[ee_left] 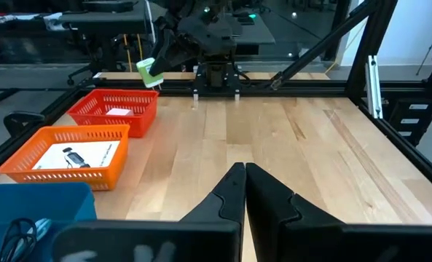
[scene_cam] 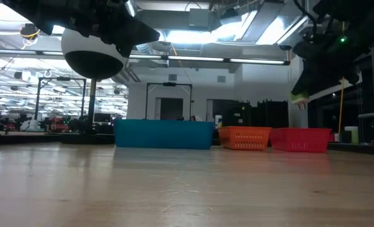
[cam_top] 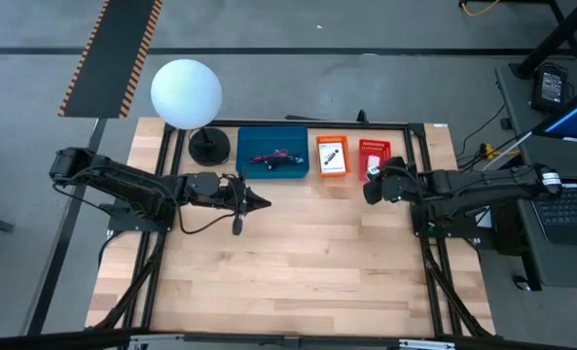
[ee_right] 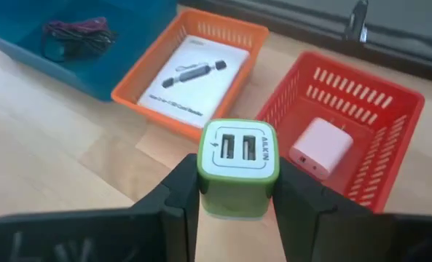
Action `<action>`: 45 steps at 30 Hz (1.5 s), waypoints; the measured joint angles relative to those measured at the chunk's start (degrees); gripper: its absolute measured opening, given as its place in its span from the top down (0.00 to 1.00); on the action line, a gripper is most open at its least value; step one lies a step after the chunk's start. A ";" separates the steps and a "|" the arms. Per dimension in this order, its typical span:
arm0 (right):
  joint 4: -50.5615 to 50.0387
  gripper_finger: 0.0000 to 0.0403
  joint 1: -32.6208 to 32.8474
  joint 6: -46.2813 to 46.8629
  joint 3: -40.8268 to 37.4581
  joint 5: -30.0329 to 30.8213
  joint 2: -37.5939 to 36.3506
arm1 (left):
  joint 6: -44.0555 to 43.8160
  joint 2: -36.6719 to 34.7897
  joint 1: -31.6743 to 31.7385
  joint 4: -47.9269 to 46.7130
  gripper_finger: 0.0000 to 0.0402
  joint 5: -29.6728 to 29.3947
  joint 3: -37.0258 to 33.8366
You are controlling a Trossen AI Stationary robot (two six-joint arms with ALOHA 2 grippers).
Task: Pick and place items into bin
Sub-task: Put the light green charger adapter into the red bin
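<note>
The right claw (ee_right: pixel 237 200) pinches a green charger (ee_right: pixel 238 167) between its fingers, held above the bench (cam_top: pixel 298 253) just beside the red basket (ee_right: pixel 376 124). The left claw (ee_left: pixel 243 191) is pressed together, empty, near the blue bin (cam_top: pixel 272 153).

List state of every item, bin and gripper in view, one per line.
green charger: held in the air near the red basket
right gripper: shut on green charger
left gripper: shut, empty, above table
pink charger: lying in red basket
white card: flat in orange basket
cables: piled in blue bin
globe lamp: upright at the table's back left corner
</note>
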 joint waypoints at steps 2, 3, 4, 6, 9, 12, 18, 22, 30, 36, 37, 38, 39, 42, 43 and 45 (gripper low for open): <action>0.00 0.72 -1.78 -0.31 0.00 -1.94 0.00 | 0.02 0.00 0.00 0.00 0.98 0.00 0.00; -0.03 0.72 -2.71 -0.52 0.03 -2.89 0.00 | 0.03 0.00 0.00 0.00 0.98 0.00 0.00; -0.39 0.72 -3.64 -1.20 0.22 -3.88 0.01 | 0.31 0.00 0.00 0.00 0.99 0.00 0.00; -0.61 0.72 -5.40 -2.10 0.89 -5.42 0.02 | 1.20 0.00 0.00 0.00 0.99 0.00 0.00; -0.96 0.72 -7.85 -4.47 2.48 -7.78 0.00 | 1.97 0.00 0.00 0.00 0.98 0.00 0.00; -1.76 0.72 -10.45 -7.58 4.41 -11.19 0.00 | 2.37 0.00 0.00 0.02 0.98 0.00 0.00; -7.42 0.72 -15.74 -11.88 10.01 -15.07 0.02 | 3.50 0.00 0.00 0.92 0.99 0.00 0.00; -10.10 0.72 -19.26 -13.80 12.47 -15.64 0.00 | 3.50 0.00 0.00 0.92 0.99 0.00 0.00; -10.23 0.72 -24.05 -15.86 12.61 -20.56 1.92 | 3.52 0.00 0.00 0.90 0.98 0.00 0.00; -10.17 0.72 -25.75 -16.65 12.61 -20.58 7.05 | 3.52 0.00 0.00 0.91 0.99 0.00 0.00; -10.10 0.72 -25.75 -16.77 12.61 -20.57 8.12 | 3.50 0.00 0.00 0.90 0.99 0.00 0.00; -9.97 0.72 -25.75 -16.84 12.61 -20.56 9.13 | 3.50 0.00 0.00 0.90 0.99 0.00 0.00; -9.67 0.72 -25.75 -16.86 12.61 -20.56 10.07 | 3.50 0.00 0.00 0.92 0.99 0.00 0.00; -8.09 0.72 -25.75 -17.79 12.61 -20.56 12.92 | 3.50 0.00 0.00 0.90 0.99 0.00 0.00; -7.88 0.72 -25.78 -18.23 12.61 -20.57 13.88 | 3.50 0.00 0.00 0.90 0.99 0.00 0.00; -7.89 0.72 -26.42 -18.37 12.61 -20.58 15.57 | 3.50 0.00 0.00 0.90 0.99 0.00 0.00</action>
